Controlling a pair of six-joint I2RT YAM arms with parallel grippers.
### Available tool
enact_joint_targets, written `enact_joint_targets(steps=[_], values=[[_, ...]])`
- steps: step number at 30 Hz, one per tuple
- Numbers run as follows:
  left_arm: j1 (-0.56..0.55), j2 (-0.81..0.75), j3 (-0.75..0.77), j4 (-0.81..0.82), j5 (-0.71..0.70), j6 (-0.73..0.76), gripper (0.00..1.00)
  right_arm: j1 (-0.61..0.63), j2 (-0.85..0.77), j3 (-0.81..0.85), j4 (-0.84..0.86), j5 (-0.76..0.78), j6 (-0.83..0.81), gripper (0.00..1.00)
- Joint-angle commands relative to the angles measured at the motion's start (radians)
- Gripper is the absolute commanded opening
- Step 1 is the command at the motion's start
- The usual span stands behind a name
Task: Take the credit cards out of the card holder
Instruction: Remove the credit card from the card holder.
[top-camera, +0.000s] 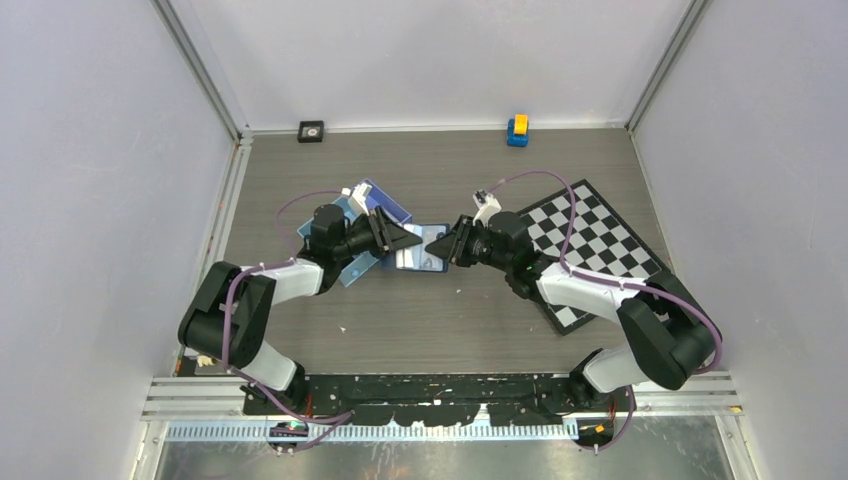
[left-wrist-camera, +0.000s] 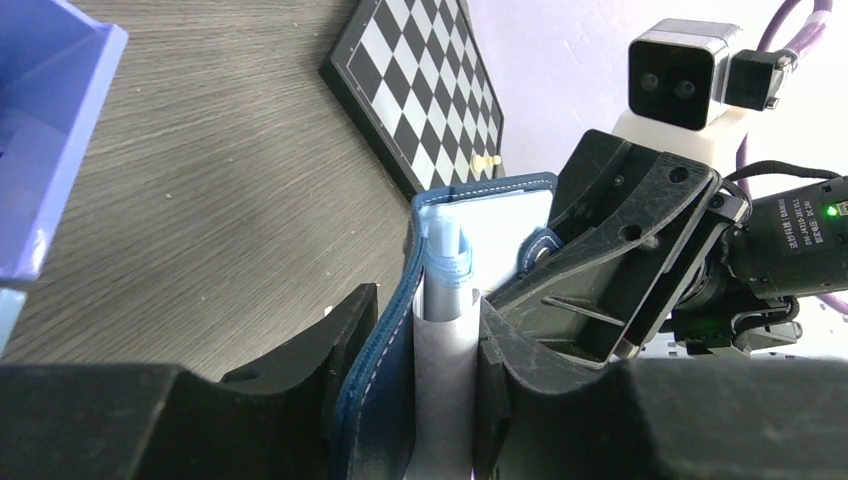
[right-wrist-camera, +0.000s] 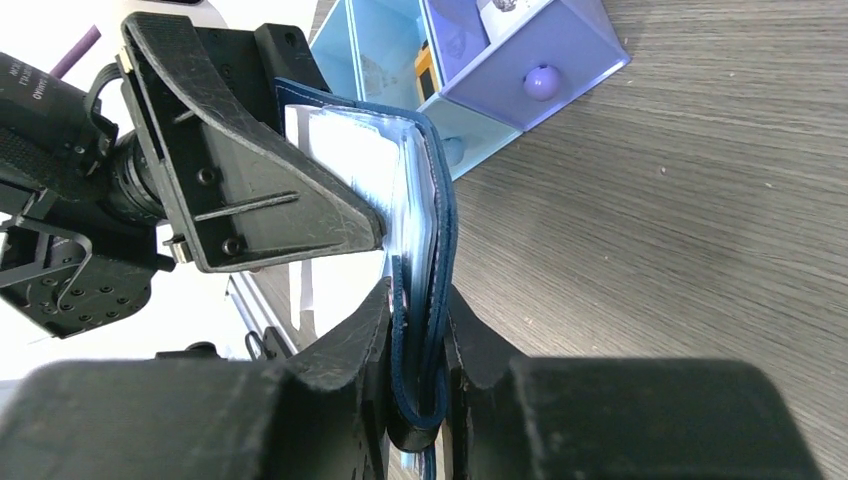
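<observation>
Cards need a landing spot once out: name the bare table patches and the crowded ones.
Widest bare table: the near stretch between both arm bases and the card holder. Also free: the far strip between tray, chessboard and back wall. Crowded: the centre, where left gripper and right gripper meet on the holder.

Card holder (top-camera: 420, 252): navy, stitched, pale-blue lining. Partly open, held in the air, clamped at opposite ends by left gripper (left-wrist-camera: 425, 320) and right gripper (right-wrist-camera: 418, 310). Credit cards (right-wrist-camera: 345, 165): pale edges inside, colours indeterminate.

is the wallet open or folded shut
Open: in the top view the wallet shows its pale blue inside, the left gripper and right gripper each pinching a side.
</observation>
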Motion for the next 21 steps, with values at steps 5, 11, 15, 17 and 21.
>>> enact_joint_targets(steps=[5,11,15,17,21], values=[[0.054,-0.069,-0.048,0.079,-0.022,-0.029,0.59,-0.025,-0.049,-0.008,0.021,0.068,-0.007,0.06],[0.021,-0.092,-0.025,0.001,-0.033,0.041,0.93,-0.025,-0.034,-0.006,0.046,0.032,-0.009,0.05],[-0.011,-0.079,0.021,-0.095,-0.043,0.092,0.95,-0.026,-0.024,0.003,0.049,0.004,-0.02,0.05],[-0.026,-0.073,0.045,-0.15,-0.056,0.124,0.95,-0.026,-0.025,0.004,0.053,-0.004,-0.023,0.05],[-0.039,-0.082,0.073,-0.274,-0.112,0.181,0.78,-0.025,-0.033,0.001,0.042,0.017,-0.027,0.05]])
